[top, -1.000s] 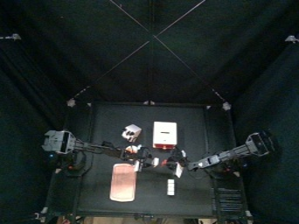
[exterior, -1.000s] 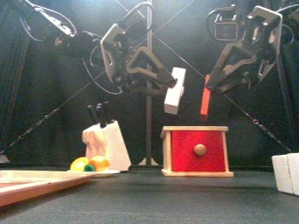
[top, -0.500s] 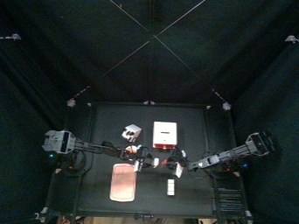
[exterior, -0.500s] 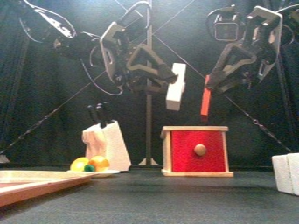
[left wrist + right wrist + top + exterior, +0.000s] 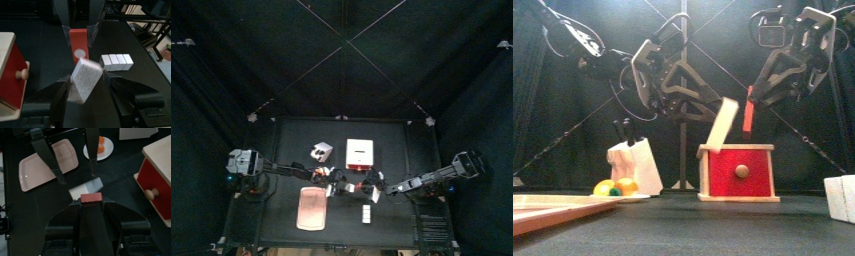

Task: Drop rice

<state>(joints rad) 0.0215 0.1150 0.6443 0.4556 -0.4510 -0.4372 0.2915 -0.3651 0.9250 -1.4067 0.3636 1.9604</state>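
The rice, a white speckled block [image 5: 85, 80], hangs tilted between the two jaws of the left end effector [image 5: 691, 100], which are spread wide with a gap on either side of it, so nothing pinches it. From the front its lower end sits level with the top of the red drawer box [image 5: 738, 172], at that box's left corner; whether the two touch cannot be told. Just beside it, the right end effector [image 5: 754, 98] is up in the air over the middle of the worktop [image 5: 727, 225], its jaws pressed on a thin red slab [image 5: 91, 197] that hangs upright over the drawer box. The drawer box stands near the middle of the worktop, its round wooden knob facing the front edge. Left of it, toward the back, is a white knife block [image 5: 633, 165] with dark handles, and in front of that a small plate [image 5: 623, 198] with yellow and orange fruit on it. A pale pink tray [image 5: 311, 210] lies along the front left corner. A row of small white blocks [image 5: 117, 60] rests near the front edge, right of the middle.
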